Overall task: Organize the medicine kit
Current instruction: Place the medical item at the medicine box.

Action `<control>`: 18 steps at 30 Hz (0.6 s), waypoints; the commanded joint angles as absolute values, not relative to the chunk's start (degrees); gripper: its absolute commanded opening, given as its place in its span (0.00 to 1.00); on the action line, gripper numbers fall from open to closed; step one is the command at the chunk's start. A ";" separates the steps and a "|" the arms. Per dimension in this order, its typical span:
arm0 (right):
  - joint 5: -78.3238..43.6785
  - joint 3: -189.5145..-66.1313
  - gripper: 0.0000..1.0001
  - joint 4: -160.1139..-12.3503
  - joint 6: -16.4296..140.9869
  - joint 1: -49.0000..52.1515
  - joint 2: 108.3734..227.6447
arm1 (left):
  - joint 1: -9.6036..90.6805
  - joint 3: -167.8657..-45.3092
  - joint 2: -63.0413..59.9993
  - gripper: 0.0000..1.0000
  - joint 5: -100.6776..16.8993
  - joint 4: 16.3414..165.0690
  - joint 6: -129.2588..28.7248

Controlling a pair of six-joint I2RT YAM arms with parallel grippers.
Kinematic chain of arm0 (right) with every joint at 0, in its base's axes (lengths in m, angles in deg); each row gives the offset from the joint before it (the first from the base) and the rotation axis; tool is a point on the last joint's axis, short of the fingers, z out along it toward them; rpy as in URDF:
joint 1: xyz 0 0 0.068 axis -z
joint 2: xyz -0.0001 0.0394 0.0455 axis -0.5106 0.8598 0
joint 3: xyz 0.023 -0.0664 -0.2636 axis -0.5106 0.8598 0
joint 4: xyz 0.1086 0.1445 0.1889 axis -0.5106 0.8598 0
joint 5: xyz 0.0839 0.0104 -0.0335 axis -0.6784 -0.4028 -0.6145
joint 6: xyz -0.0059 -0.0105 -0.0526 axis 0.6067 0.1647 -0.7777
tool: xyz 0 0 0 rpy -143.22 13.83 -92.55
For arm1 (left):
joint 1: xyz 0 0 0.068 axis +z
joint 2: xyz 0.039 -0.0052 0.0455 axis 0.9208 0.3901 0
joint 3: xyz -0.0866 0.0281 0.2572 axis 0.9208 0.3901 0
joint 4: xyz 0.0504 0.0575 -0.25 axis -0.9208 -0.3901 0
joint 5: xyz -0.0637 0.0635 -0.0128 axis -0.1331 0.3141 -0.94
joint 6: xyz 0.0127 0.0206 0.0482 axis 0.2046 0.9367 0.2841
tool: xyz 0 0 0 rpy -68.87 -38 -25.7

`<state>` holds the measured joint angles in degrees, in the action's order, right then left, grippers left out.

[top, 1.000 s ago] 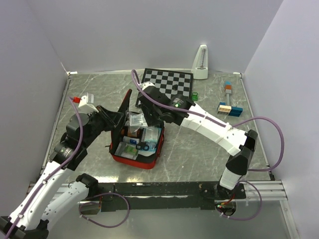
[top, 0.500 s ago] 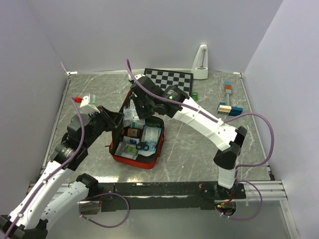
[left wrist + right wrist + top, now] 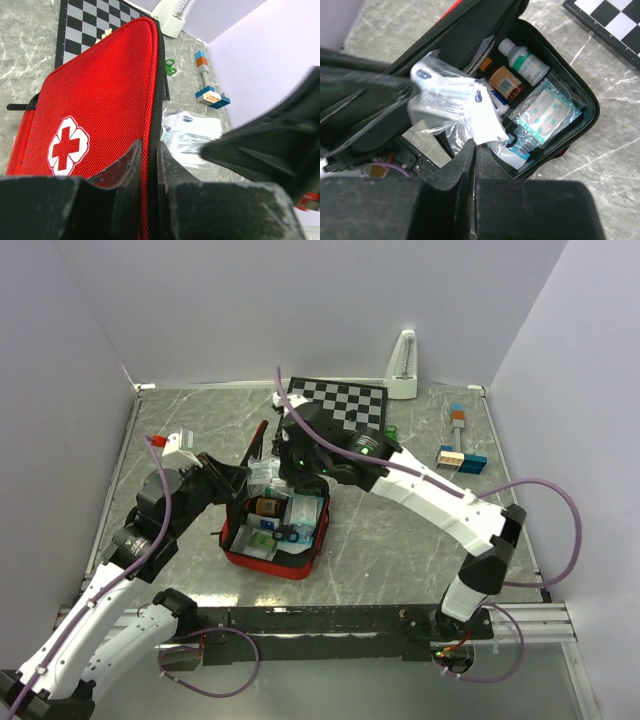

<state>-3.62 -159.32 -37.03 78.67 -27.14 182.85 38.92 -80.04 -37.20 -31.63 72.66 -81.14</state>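
Gripping the raised lid's (image 3: 100,95) edge, the left hand (image 3: 149,149) props the medicine kit (image 3: 300,566) open mid-worktop (image 3: 400,540), its long axis seemingly running near-to-far, cavity facing up. The right hand (image 3: 471,147) is pinched on a clear packet (image 3: 452,100) above it.

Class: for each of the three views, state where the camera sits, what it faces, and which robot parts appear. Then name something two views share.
Top external: above and behind the bases, looking down at the table; both arms show, meeting over the open medicine kit.
Left wrist: on the left arm, facing the kit's red lid; the left hand clamps its edge.
Right wrist: on the right arm, looking down into the kit; the right hand pinches a plastic packet.
Shared: both wrist views show the chessboard.
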 commanded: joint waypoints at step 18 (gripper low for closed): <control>-17.41 -151.68 0.00 -54.92 82.09 -27.83 172.97 | 38.65 -78.36 -33.60 0.01 -30.02 73.75 -80.35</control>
